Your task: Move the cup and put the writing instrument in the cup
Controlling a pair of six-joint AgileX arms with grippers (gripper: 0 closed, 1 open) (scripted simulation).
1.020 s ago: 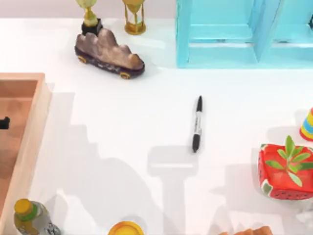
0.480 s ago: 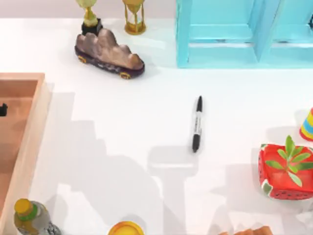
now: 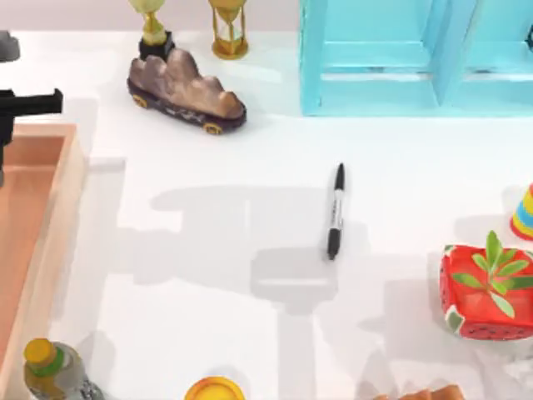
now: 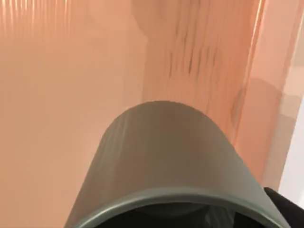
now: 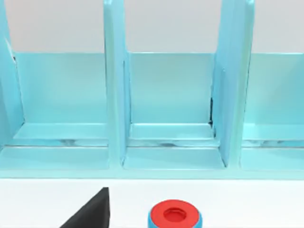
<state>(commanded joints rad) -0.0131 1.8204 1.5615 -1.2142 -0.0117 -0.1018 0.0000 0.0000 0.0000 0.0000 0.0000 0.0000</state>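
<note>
Left gripper [image 3: 12,104] sits at the far left edge of the table in the top view, about 9 o'clock from the marker [image 3: 335,212], above the far end of the wooden tray [image 3: 50,217]. Its wrist view has the cup [image 4: 166,161] close up against the tray's orange-brown floor: plain grey-green cylinder wall, dark rim and dark interior, lying directly in front of the camera; a black finger [image 4: 285,209] shows beside it, so the claw appears pinched on the cup. The marker lies flat on bare white table near centre, slim and black with a white printed band at mid-length, long axis running roughly 12 to 6 o'clock, well apart from the tray. The turquoise shelf unit [image 3: 400,58] stands at 12 o'clock from the marker. Right gripper: a dark fingertip [image 5: 90,211] shows in its wrist view facing the shelf unit; spread or pressed together cannot be told.
</note>
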